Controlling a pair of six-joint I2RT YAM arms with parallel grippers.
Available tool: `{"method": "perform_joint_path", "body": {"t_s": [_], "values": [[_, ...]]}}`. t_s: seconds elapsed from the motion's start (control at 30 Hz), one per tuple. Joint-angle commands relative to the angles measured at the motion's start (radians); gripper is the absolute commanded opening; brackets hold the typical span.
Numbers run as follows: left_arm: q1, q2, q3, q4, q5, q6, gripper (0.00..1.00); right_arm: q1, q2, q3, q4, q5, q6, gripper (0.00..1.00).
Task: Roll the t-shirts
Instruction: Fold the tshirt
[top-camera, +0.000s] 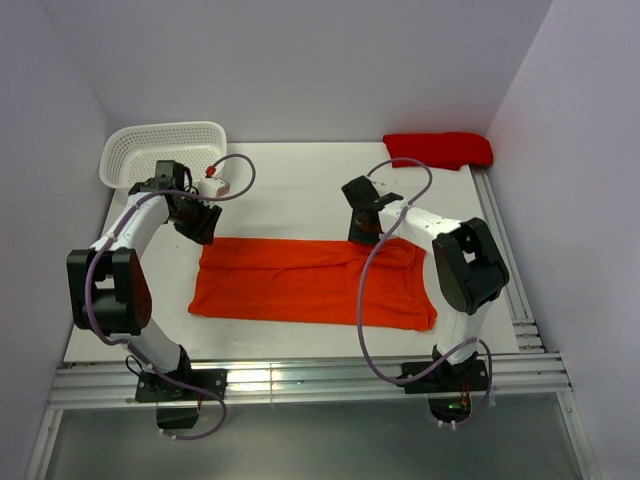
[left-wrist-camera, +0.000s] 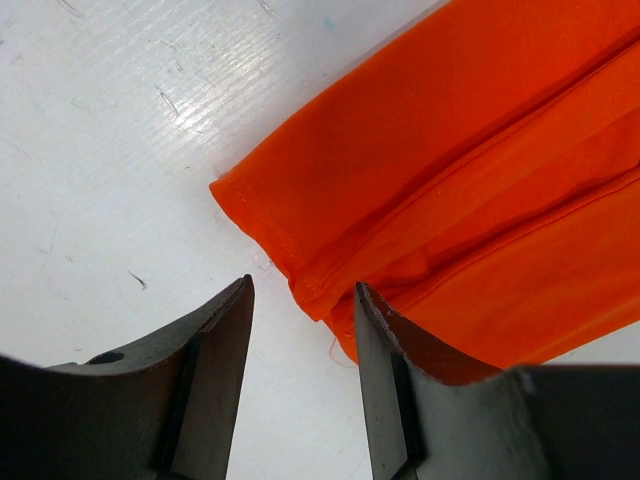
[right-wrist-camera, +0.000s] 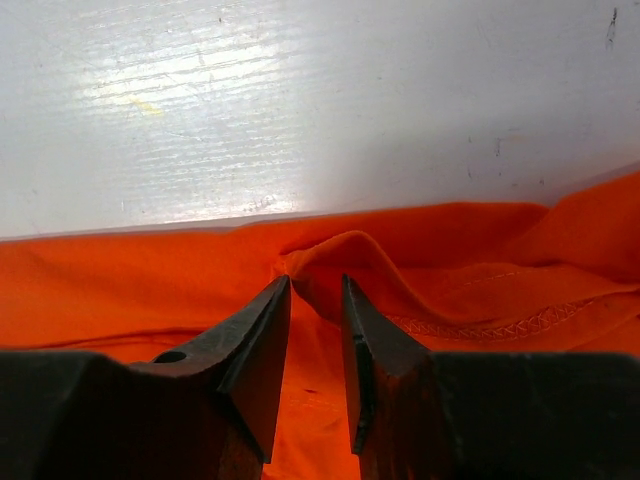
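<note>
An orange t-shirt (top-camera: 310, 282) lies folded into a long flat strip across the middle of the white table (top-camera: 290, 185). My left gripper (top-camera: 203, 226) is open at the strip's far left corner. In the left wrist view the corner (left-wrist-camera: 300, 285) sits just ahead of the gap between my fingertips, and my left gripper (left-wrist-camera: 303, 292) holds nothing. My right gripper (top-camera: 362, 233) is at the strip's far edge, right of the middle. In the right wrist view it (right-wrist-camera: 316, 285) is open with a narrow gap, low over the shirt (right-wrist-camera: 120, 290), with a raised fold (right-wrist-camera: 345, 250) just ahead of the tips.
A white plastic basket (top-camera: 160, 150) stands at the back left corner. A red bundle of cloth (top-camera: 440, 149) lies at the back right. Grey walls close in the table on three sides. A metal rail (top-camera: 300, 380) runs along the near edge.
</note>
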Motion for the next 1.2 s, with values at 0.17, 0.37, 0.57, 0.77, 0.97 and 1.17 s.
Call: {"method": "perform_joint_path", "body": {"t_s": [0.17, 0.37, 0.57, 0.77, 0.97, 1.17], "values": [[0.004, 0.007, 0.02, -0.003, 0.006, -0.007, 0.5, 0.009, 0.026, 0.052, -0.017, 0.031, -0.013, 0.26], [0.004, -0.006, 0.013, -0.006, 0.008, -0.004, 0.5, 0.015, -0.025, 0.034, -0.02, 0.034, -0.003, 0.05], [0.004, -0.017, 0.009, -0.012, 0.014, 0.004, 0.5, 0.053, -0.143, -0.028, -0.026, 0.046, 0.031, 0.01], [0.004, -0.022, -0.007, -0.011, 0.019, 0.015, 0.49, 0.126, -0.249, -0.138, -0.025, 0.071, 0.108, 0.01], [0.004, -0.029, -0.023, -0.015, 0.019, 0.03, 0.49, 0.202, -0.346, -0.273, 0.004, 0.089, 0.22, 0.01], [0.004, -0.039, -0.053, -0.011, 0.017, 0.046, 0.49, 0.283, -0.357, -0.393, 0.072, 0.082, 0.307, 0.03]]}}
